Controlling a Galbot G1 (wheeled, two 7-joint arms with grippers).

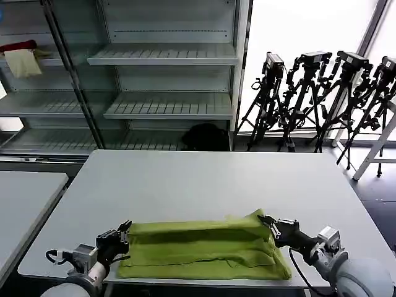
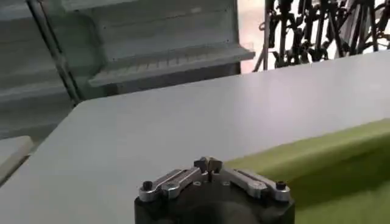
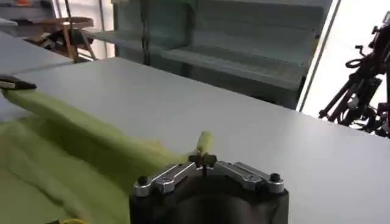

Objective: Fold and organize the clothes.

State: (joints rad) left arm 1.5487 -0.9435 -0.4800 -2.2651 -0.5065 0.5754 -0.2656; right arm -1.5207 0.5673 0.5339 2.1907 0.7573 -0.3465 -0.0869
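The soft lime-green T-shirt [image 1: 201, 249] lies in a long folded strip at the near edge of the grey desk [image 1: 216, 179]. The left gripper [image 1: 122, 234] pinches its left end and the right gripper [image 1: 270, 224] pinches its right end, both closed on cloth. I think both should let go evenly so the fold stays straight. Empty white shelves [image 1: 167, 59] and black tripods [image 1: 322, 93] stand behind.

This looks like a robot lab or recording studio. Bare white tables [image 1: 204, 185] stand before empty glass-fronted display shelving [image 1: 167, 80], and a row of black camera tripods [image 1: 322, 99] lines the bright window wall beyond the table's far right corner.
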